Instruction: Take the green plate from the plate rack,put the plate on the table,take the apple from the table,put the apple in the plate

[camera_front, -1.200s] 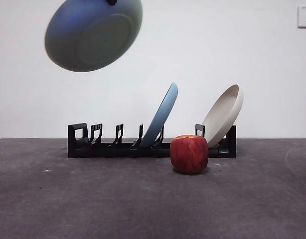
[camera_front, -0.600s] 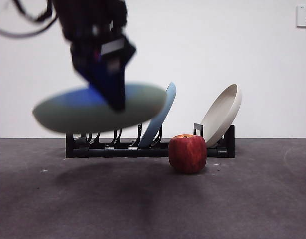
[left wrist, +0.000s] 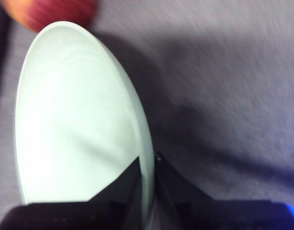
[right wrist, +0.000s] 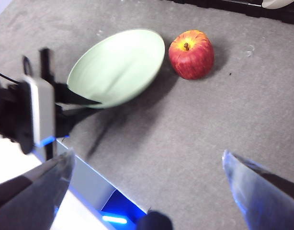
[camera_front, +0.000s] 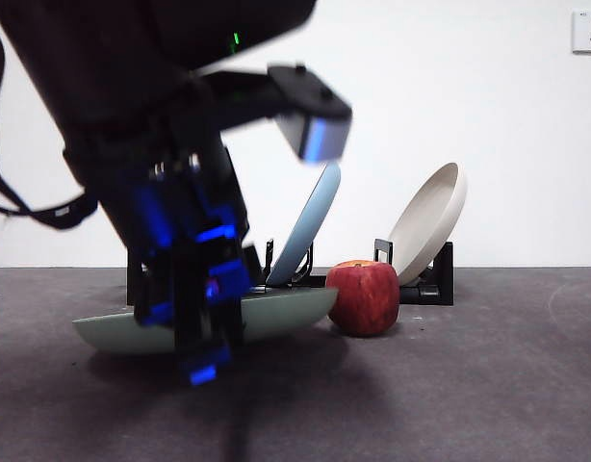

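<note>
Care is what we need now: left gripper (left wrist: 148, 165) pinches the green plate (camera_front: 276, 313) rim, so we release only once it lies flat beside the apple (camera_front: 364, 296), while right gripper (right wrist: 147, 165) waits wide open.

Blue plate (camera_front: 308, 223) leaning upright; cream plate (camera_front: 428, 223) tilted further along; white socket (camera_front: 587, 30) high on the wall (camera_front: 469, 106).

No text or labels can be read
</note>
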`<state>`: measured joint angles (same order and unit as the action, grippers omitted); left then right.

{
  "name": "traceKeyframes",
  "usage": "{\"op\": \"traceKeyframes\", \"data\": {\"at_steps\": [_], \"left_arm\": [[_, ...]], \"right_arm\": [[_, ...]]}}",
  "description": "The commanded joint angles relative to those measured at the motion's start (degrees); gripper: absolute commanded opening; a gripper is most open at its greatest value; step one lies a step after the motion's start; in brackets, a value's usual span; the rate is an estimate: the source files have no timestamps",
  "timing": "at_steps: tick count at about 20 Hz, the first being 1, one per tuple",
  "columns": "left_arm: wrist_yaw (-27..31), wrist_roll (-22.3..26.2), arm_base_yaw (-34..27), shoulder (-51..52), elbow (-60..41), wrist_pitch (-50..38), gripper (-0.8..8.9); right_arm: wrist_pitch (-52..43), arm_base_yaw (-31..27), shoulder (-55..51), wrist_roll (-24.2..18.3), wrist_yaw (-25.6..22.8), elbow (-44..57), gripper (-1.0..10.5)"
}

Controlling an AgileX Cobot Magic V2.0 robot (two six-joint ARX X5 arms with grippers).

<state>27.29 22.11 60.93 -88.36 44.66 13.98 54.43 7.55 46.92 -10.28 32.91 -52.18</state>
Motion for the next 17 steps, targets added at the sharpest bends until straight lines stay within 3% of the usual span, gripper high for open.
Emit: {"op": "traceKeyframes", "data": {"at_steps": [1, 5, 8, 15, 17], "left_arm": [[-0.4, 0.4, 0.1, -2.4, -0.4, -1.2, -0.06], [-6.1, -2.3, 0.1, -4.0, -0.4, -2.0, 0.24], [-7.3, -4.3, 0.1, -4.0, -0.4, -2.0, 2.71], [-6.3, -4.4, 0.1, -2.5, -0.3, -0.9, 2.90], [-6.3, -5.5, 0.2, 0.4, -0.2, -0.3, 3.33]], "right_arm": [[-0.1, 0.1, -0.1, 0.3, 0.2, -0.2, 6.9], [-0.1, 0.1, -0.1, 0.3, 0.2, -0.2, 6.9], [-0.1, 0.1, -0.1, 0.3, 0.2, -0.2, 6.9], [-0.1, 0.1, -0.1, 0.4, 0.2, -0.2, 6.9], [-0.2, 0.1, -0.1, 0.4, 0.2, -0.2, 6.9]]}}
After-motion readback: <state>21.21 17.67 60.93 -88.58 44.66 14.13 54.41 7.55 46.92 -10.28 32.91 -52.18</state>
